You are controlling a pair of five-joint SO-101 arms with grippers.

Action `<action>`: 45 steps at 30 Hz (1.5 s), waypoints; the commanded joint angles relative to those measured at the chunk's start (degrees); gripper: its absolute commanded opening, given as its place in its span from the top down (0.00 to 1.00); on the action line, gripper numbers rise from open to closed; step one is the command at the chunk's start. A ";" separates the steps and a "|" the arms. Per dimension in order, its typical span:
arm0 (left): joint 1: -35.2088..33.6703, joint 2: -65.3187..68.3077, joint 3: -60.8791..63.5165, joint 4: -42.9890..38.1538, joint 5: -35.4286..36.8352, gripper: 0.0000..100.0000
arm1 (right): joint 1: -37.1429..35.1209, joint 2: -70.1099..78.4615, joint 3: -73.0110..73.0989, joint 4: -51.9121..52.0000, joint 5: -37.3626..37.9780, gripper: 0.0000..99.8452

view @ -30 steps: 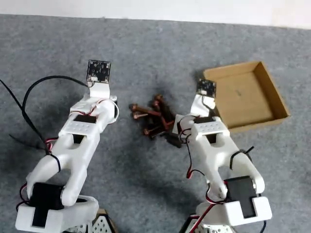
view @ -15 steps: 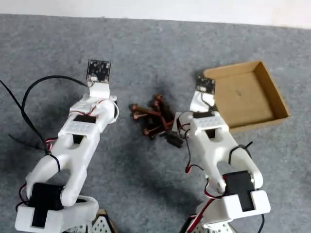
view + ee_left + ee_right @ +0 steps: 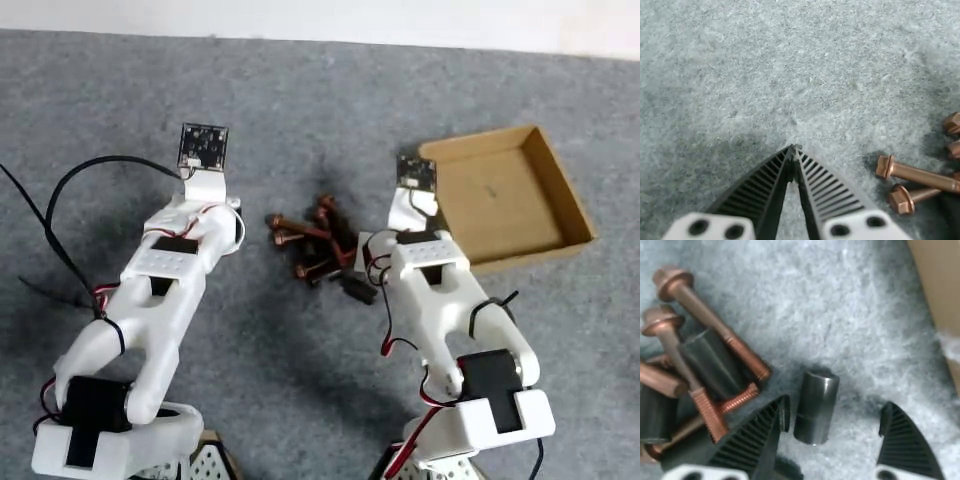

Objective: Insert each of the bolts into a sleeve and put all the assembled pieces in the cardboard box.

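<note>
A pile of copper bolts (image 3: 305, 240) and dark sleeves lies mid-table between the two arms. The cardboard box (image 3: 545, 170) stands to its right with nothing inside. In the right wrist view my right gripper (image 3: 835, 410) is open low over the felt. One dark sleeve (image 3: 816, 405) lies loose between its fingers, close to one finger (image 3: 775, 422). Several bolts (image 3: 715, 322) and another sleeve (image 3: 705, 365) are heaped just beside it. My left gripper (image 3: 793, 151) is shut on nothing above bare felt, with several bolts (image 3: 917, 175) off to one side.
Grey felt covers the table (image 3: 300, 110). The left arm (image 3: 170, 270) is left of the pile and the right arm (image 3: 430, 290) is beside the box's near-left corner. A box wall (image 3: 940, 285) shows in the right wrist view.
The right arm has swung slightly left and forward, towards the pile. The left arm has kept still.
</note>
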 commanded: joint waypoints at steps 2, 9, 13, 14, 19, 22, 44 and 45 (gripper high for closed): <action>-0.66 -0.40 -2.86 0.18 0.35 1.00 | -0.92 0.31 -3.21 -2.07 -0.62 0.73; -0.57 -0.40 -2.86 0.00 0.35 1.00 | -2.07 0.31 -5.05 -2.15 -8.26 0.73; -0.57 -0.40 -2.86 -0.09 0.35 1.00 | -2.59 0.40 -4.97 -1.89 -8.70 0.73; -0.57 -0.40 -2.86 -0.09 0.35 1.00 | -2.59 0.84 -4.97 -1.80 -8.70 0.73; -0.57 -0.40 -2.95 -0.09 0.35 1.00 | -2.59 5.41 -5.49 -1.71 -8.70 0.73; -0.57 -0.40 -2.95 -0.09 0.35 1.00 | -2.59 5.76 -5.58 -0.48 -8.70 0.73; -0.57 -0.40 -2.95 0.09 0.35 1.00 | -2.59 5.76 -9.36 7.69 -8.26 1.00; -0.57 -0.40 -2.95 0.09 0.35 1.00 | -2.59 5.76 -9.36 7.69 -8.26 1.00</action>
